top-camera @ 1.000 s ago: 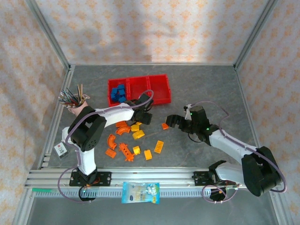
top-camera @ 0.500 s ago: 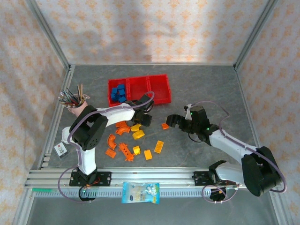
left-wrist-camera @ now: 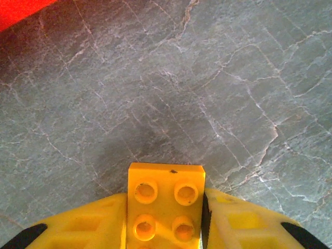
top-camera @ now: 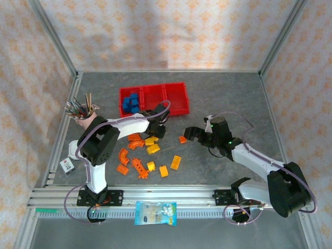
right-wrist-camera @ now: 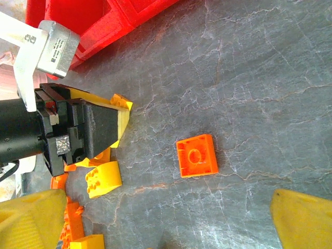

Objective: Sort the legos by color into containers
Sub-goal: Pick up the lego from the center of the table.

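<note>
Grey stone-patterned table (top-camera: pixel 228 98), with an aluminium rail (top-camera: pixel 171 193) along the near edge. Bolted there, side by side: left arm (top-camera: pixel 98 150) bent in toward the table's middle, right arm (top-camera: pixel 259 163) stretched leftward toward it.

Toward the back, left of centre: red containers (top-camera: pixel 153 98), three bins joined in a row, with blue legos (top-camera: pixel 131 102) heaped in the leftmost. At the left edge, a pink cup of pens (top-camera: pixel 84 116). On the near side of the rail, a blue-and-white snack packet (top-camera: pixel 155 213).

Just in front of the containers, loose legos (top-camera: pixel 140 158) scattered on the table: yellow-orange blocks, orange curved pieces (top-camera: pixel 123 155), a long studded orange piece (top-camera: pixel 139 167).

Left gripper (top-camera: pixel 158 131), at the far edge of that scatter, near the containers' front wall: drawn narrow and clamped on a yellow brick (left-wrist-camera: pixel 166 202), yellow fingers (left-wrist-camera: pixel 88 225) pressed against both its sides, studs up toward the wrist camera. Clear of the table or resting on it: cannot tell.

Right gripper (top-camera: pixel 190 135), near the left one: spread wide, fingers (right-wrist-camera: pixel 303 218) at the two lower corners of its wrist view. Ahead of them, flat on the table and touching neither: an orange square brick (right-wrist-camera: pixel 196 155) with a ring moulded on its top face.
</note>
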`<act>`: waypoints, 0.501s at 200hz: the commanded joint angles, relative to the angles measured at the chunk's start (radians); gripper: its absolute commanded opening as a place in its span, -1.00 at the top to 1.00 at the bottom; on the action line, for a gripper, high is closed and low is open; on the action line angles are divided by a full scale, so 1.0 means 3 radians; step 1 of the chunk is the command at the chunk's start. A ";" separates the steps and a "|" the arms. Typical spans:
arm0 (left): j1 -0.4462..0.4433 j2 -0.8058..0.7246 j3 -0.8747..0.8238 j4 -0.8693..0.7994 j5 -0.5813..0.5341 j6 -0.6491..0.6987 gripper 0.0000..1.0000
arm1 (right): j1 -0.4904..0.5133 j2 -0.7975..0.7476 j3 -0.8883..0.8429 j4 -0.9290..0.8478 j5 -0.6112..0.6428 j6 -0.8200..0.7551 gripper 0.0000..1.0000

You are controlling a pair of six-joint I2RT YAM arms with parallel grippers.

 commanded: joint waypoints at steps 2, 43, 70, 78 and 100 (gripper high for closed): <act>0.0032 0.0034 0.0074 -0.0079 -0.0053 0.0020 0.27 | -0.0037 0.0002 0.0125 -0.0056 0.0007 -0.0053 -1.00; 0.0047 -0.0133 0.0050 -0.0062 -0.0058 -0.0025 0.31 | -0.0048 -0.0008 0.0267 -0.0176 0.0028 -0.0143 -0.99; 0.0060 -0.0280 -0.0011 -0.0013 -0.0033 -0.0055 0.32 | -0.0048 -0.0016 0.0347 -0.0195 0.0023 -0.0166 -0.99; 0.0072 -0.0326 -0.0022 -0.0010 -0.0036 -0.0069 0.33 | -0.0048 -0.0011 0.0376 -0.0199 0.0014 -0.0165 -0.99; 0.0122 -0.0454 -0.0039 -0.0007 -0.0037 -0.0102 0.34 | -0.0048 -0.0003 0.0451 -0.0201 -0.0008 -0.0175 -0.99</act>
